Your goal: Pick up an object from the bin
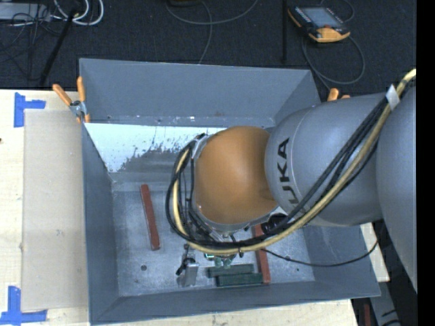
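My gripper point(188, 270) hangs low over the bin floor near the front wall, under the orange dome. Right beside it, to the right, lies a dark green flat block point(236, 276). A short red-brown stick point(263, 267) lies just past the block, its upper end hidden under the arm. A longer red-brown stick point(150, 217) lies on the floor at the left, well apart from the gripper. Whether anything sits in the gripper is hidden.
The arm and its cables cover the middle and right of the bin. The sloped back wall is speckled with dark marks. Bare floor shows at the left around the long stick and at the far right corner.
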